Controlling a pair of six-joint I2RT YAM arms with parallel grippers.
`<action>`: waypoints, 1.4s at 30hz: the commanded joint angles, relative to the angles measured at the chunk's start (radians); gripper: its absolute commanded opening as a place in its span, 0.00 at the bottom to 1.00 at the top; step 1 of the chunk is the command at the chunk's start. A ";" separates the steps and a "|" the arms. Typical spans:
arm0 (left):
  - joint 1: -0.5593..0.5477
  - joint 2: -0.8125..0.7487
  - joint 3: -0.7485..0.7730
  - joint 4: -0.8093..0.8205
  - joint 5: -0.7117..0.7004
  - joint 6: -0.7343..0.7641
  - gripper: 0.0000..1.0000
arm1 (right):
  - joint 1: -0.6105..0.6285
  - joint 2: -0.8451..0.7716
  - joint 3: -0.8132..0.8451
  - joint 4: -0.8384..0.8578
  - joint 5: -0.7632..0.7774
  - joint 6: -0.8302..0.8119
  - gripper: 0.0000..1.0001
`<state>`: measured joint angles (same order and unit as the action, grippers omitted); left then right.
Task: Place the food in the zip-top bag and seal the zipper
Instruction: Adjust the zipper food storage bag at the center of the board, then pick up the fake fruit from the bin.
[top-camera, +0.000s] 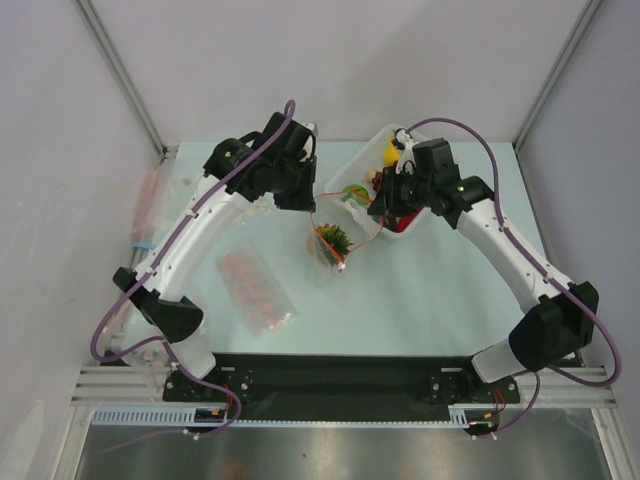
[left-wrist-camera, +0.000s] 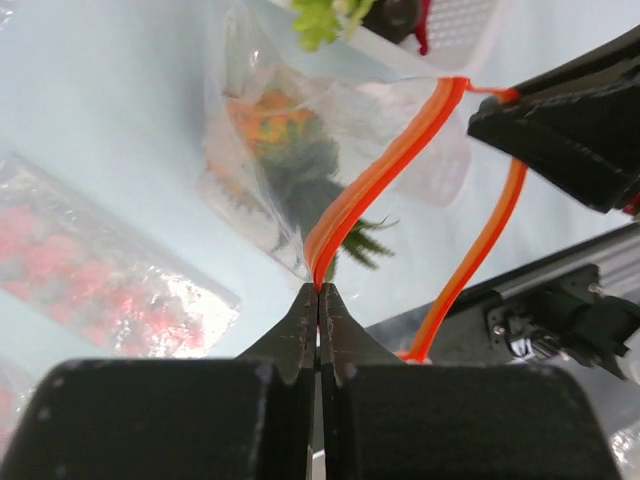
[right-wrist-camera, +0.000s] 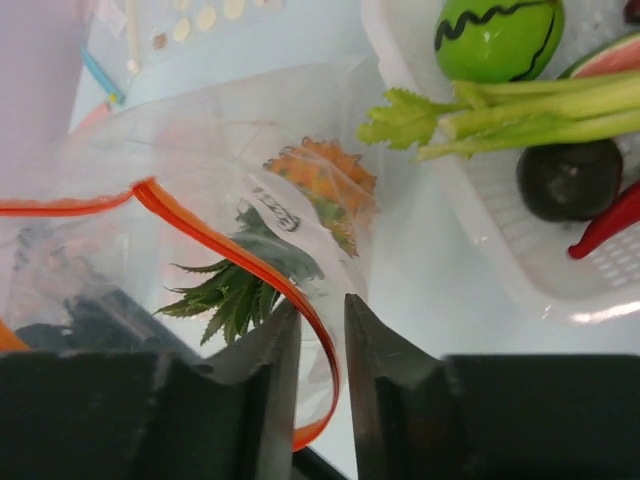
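With the pineapple inside the zip-top bag at mid-worktop, the left claw pinches the zipper; the right claw, slightly parted astride it, probably must let go and fetch more food from the basket.

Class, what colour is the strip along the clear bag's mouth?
Orange-red; the zipper strip shows best in the left wrist view.

The bare table is lying open across the near middle and near right, giving a gripper free passage to the zip-top bag from that side. The packet of pink-red dots is blocking the near left, and the white basket is crowding the far right. The left gripper and right gripper are flanking the bag's mouth, the zipper running between them.
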<state>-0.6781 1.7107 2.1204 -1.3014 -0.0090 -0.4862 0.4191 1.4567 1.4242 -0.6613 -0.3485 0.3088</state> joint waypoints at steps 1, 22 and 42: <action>0.012 0.000 -0.026 -0.072 -0.085 0.023 0.00 | 0.003 0.056 0.074 0.063 0.048 -0.030 0.30; 0.097 -0.120 -0.266 0.240 -0.089 0.000 0.01 | -0.282 0.067 -0.026 0.285 -0.054 0.253 1.00; 0.199 -0.280 -0.484 0.435 0.040 0.000 0.00 | -0.145 0.522 0.372 0.138 0.039 -0.086 1.00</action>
<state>-0.5026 1.4094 1.5921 -0.8783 -0.0334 -0.4969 0.2569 1.9263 1.7206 -0.4801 -0.2867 0.3321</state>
